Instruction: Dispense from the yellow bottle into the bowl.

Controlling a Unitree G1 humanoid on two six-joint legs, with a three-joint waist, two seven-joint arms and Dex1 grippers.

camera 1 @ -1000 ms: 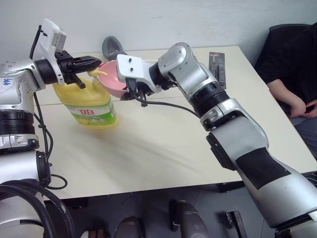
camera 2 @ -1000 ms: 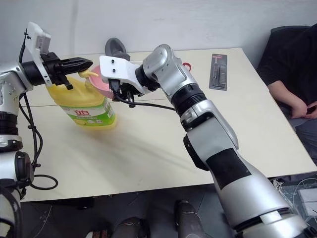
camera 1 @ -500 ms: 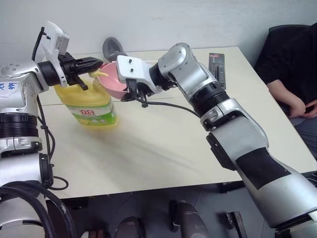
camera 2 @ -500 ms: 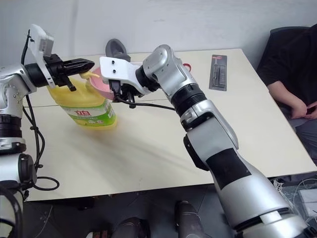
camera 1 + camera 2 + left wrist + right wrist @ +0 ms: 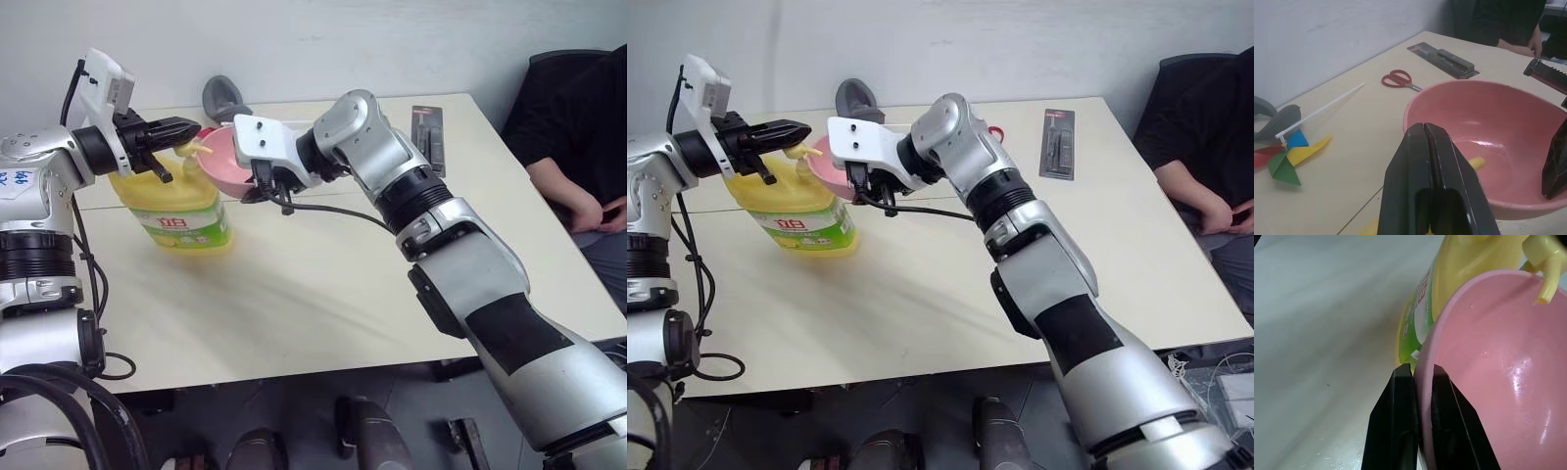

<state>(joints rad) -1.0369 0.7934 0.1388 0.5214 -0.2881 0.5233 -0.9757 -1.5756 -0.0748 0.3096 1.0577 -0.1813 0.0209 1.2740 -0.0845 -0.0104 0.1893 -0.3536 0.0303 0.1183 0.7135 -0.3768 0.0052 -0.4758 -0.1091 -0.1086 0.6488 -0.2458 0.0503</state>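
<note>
Yellow bottle [image 5: 176, 201] upright on pale table [image 5: 323, 284], at far left. Pink bowl [image 5: 227, 160] raised just beside bottle's pump, rim pinched between closed fingers of right gripper [image 5: 1418, 396]. Pump spout [image 5: 1545, 286] hanging over bowl's rim. Left gripper [image 5: 181, 128] level above pump head, fingers pressed together on nothing, nearer arm for pressing down. Contact with pump top hard to judge; pump head mostly hidden behind fingers. Bowl seemingly bare inside.
</note>
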